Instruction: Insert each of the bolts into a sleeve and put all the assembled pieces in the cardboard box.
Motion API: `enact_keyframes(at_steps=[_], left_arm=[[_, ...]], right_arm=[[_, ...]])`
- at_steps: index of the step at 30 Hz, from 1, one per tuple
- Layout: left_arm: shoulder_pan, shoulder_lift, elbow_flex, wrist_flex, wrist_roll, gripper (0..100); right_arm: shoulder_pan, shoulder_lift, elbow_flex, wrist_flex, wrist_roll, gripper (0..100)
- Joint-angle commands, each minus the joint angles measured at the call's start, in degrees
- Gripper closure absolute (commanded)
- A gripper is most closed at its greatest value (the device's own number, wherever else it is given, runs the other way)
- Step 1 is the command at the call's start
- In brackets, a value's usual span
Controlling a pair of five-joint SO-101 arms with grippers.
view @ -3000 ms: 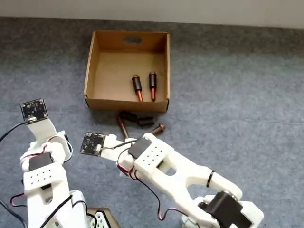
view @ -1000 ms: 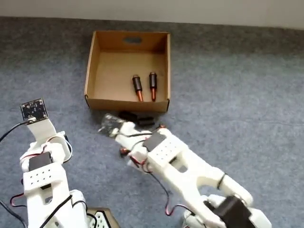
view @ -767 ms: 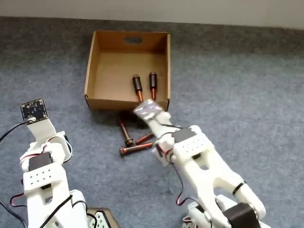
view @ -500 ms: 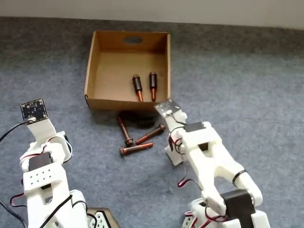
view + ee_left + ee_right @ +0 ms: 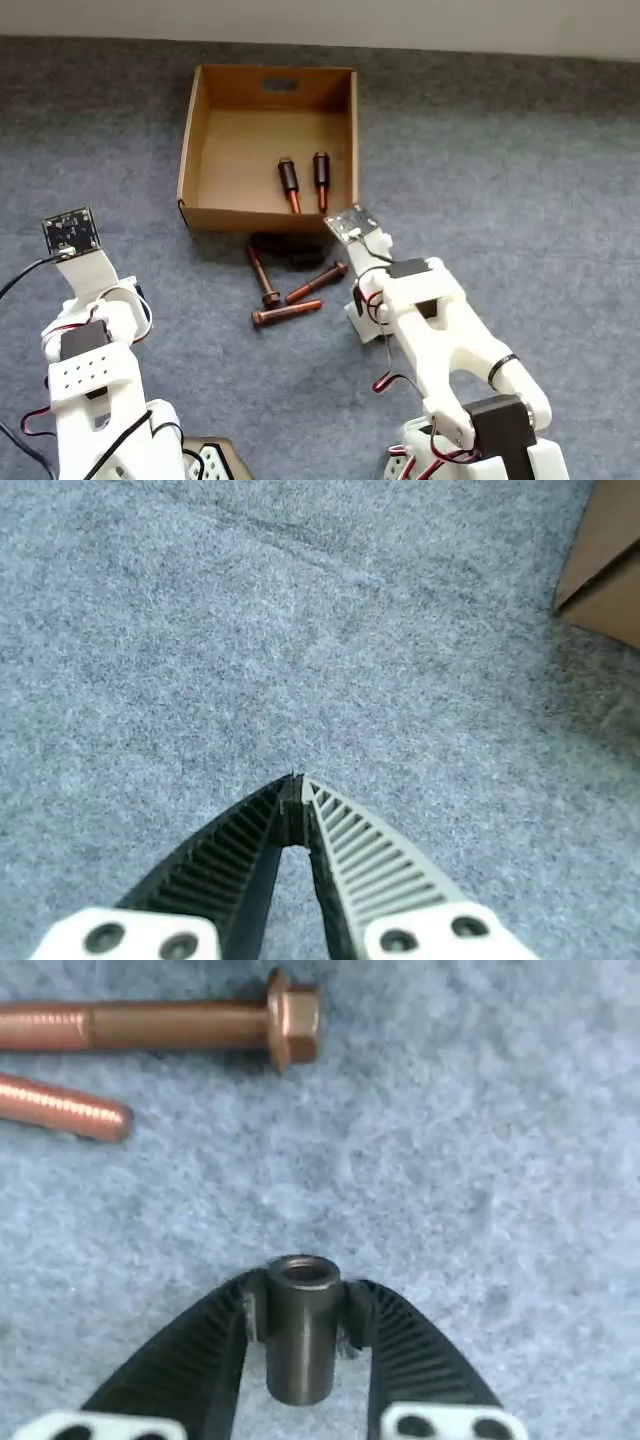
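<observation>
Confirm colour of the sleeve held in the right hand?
Dark grey, almost black sleeve; clearest in the right wrist view.

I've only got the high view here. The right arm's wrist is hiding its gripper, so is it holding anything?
Observer: Yes. In the right wrist view the right gripper is shut on a dark sleeve, with the sleeve's open bore facing the camera.
Operator: Is a bolt close to it?
Observer: A copper bolt lies on the carpet beyond the sleeve, not touching it. A second bolt's threaded tip lies beside that bolt.
Operator: And the other arm?
Observer: The left gripper is shut with nothing in it, over bare carpet. A corner of the cardboard box is farther off.
</observation>
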Motion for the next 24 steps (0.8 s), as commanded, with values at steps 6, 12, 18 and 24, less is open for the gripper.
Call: enact_keyframes(at_steps=[6,12,18,24], left_arm=[[-0.1,0.0,-1.5,0.1,0.3,97],[0.0,0.0,-1.5,0.1,0.3,97],[6.8,0.1,-1.8,0.5,-1.7,97],[13.9,0.3,-7.6,7.9,-6.9,97]], right_arm=[[0.9,-0.5,4.2,-2.5,5.8,91.0],[1.9,-1.0,4.2,-2.5,7.1,99.2],[6.5,-17.0,6.1,-1.8,2.6,99.2],[7.0,-42.9,14.1,-0.9,-4.8,99.2]])
